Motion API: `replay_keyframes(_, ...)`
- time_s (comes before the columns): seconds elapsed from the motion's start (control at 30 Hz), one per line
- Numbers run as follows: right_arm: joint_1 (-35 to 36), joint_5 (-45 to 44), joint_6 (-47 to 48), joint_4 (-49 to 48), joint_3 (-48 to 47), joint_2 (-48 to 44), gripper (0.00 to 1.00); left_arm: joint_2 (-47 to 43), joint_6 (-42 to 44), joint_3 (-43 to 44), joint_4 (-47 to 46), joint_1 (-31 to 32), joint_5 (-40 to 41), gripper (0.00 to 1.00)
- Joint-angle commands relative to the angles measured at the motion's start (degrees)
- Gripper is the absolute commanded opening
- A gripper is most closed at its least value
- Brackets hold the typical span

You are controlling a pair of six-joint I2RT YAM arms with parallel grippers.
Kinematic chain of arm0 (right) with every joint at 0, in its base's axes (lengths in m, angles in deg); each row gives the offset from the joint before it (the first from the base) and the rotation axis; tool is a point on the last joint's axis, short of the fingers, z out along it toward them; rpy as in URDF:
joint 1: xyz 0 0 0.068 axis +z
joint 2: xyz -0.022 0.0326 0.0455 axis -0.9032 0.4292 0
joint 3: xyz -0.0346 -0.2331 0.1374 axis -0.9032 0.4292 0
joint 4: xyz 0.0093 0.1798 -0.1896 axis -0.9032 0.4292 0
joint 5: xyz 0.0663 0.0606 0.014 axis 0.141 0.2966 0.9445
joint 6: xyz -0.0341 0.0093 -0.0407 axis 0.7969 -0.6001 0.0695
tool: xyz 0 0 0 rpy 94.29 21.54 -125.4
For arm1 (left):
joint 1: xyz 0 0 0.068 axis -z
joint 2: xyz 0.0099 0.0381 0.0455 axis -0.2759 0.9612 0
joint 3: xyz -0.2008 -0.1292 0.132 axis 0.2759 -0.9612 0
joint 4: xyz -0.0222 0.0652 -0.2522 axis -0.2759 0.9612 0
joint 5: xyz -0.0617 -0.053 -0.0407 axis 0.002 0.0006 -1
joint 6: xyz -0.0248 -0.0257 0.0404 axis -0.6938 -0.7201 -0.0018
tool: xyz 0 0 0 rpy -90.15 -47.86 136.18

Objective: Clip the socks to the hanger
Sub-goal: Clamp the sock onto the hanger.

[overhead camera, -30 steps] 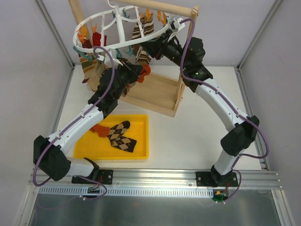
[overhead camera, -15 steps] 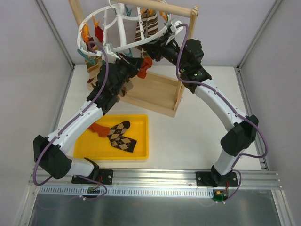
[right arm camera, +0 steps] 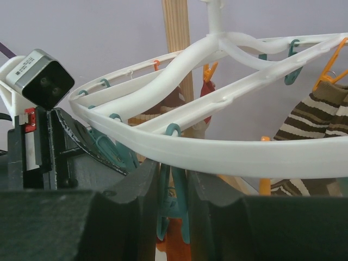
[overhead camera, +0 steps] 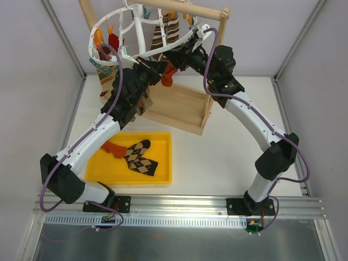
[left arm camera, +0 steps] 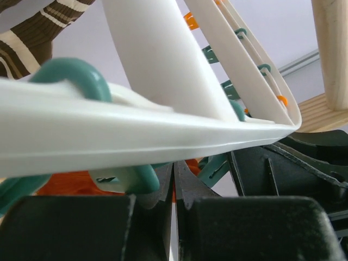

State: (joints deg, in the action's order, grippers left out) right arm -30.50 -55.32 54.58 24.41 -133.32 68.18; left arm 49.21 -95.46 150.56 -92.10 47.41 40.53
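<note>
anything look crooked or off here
The hanger looks tilted, left side dipping, while the right gripper pinches a teal peg on its rim and the left gripper holds an orange-red sock beside it.

The hanger (overhead camera: 142,32) was white moulded plastic, smooth and glossy. Its teal peg (right arm camera: 164,209) was smooth, semi-gloss plastic. The stand (overhead camera: 182,109) at the far edge of the worktop (overhead camera: 234,157) was pale bare-looking wood with visible grain. The orange-red sock (overhead camera: 168,76) was soft matt cloth. The striped socks (overhead camera: 163,33) and the argyle sock (overhead camera: 140,157) were matt knit. The tray (overhead camera: 130,180) near the near-left corner was glossy yellow plastic. The left gripper (left arm camera: 174,174) and right gripper (right arm camera: 173,179) had matt black plastic fingers. The worktop was matt white, and the rail (overhead camera: 179,202) along its near edge was ribbed bare metal.
</note>
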Motion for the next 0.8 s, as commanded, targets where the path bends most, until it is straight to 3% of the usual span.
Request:
replay_keyframes(0.0, 0.3, 3.7, -0.7, 1.3, 0.6, -0.3, 0.01, 0.2, -1.5, 2.5, -1.1, -0.5, -1.7, 0.0)
replay_keyframes(0.77, -0.4, 6.5, -2.4, -2.1, 0.9, 0.1, 0.01, 1.0, -7.2, -0.4, -9.5, -3.7, -13.1, 0.0)
